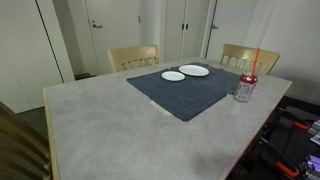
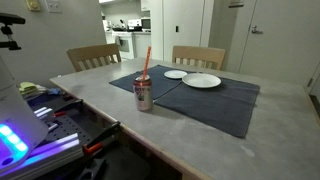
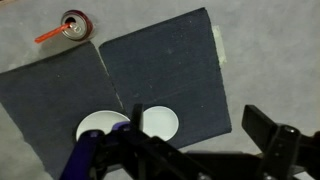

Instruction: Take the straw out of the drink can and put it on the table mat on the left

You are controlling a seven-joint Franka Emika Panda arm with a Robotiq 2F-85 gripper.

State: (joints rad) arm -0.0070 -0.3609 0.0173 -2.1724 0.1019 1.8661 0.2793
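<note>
The silvery drink can (image 1: 245,88) with a red top stands on the grey table, just off a corner of the mat, and shows in both exterior views (image 2: 144,96). The red-orange straw (image 1: 253,62) stands in it, leaning slightly (image 2: 146,62). The dark navy table mat (image 1: 185,92) lies mid-table (image 2: 220,102). In the wrist view, seen from high above, the can (image 3: 75,25) and straw (image 3: 50,36) are at the top left. The mat (image 3: 160,65) shows a seam down its middle. My gripper (image 3: 200,130) is open and empty, far above the mat. It is out of both exterior views.
Two small white plates (image 1: 173,76) (image 1: 194,70) lie on the mat's far part, and show in another exterior view (image 2: 175,74) (image 2: 202,81). Two wooden chairs (image 1: 133,57) (image 1: 250,57) stand at the far table edge. Equipment (image 2: 50,120) sits beside the table near the can.
</note>
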